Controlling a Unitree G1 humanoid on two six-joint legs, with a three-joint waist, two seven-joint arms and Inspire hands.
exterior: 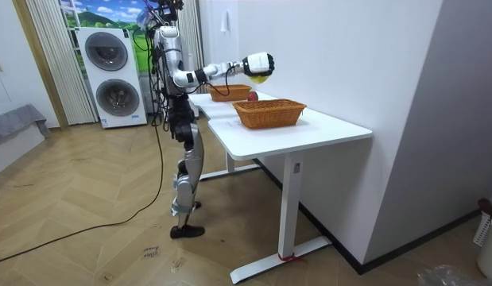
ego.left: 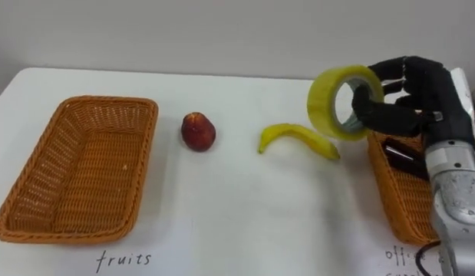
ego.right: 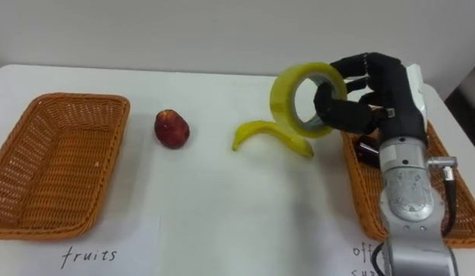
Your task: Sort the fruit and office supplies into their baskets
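Tape roll [ego.left: 322, 107] held above desk [ego.left: 245, 199]; right hand [ego.left: 423, 96] fingers [ego.left: 381, 115] curled through its hole, pinching rim, beside office basket [ego.left: 398, 201]. Banana [ego.left: 298, 138], red fruit [ego.left: 198, 131] on desk, right of fruit basket [ego.left: 37, 175].

The apple [ego.left: 198, 131] lies right of the left basket [ego.left: 76, 169], the banana [ego.left: 297, 139] between apple and right basket [ego.left: 402, 195]

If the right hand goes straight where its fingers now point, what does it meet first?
Likely nothing: the right hand, gripping the tape roll, points left and seems to pass above the banana; height unclear.
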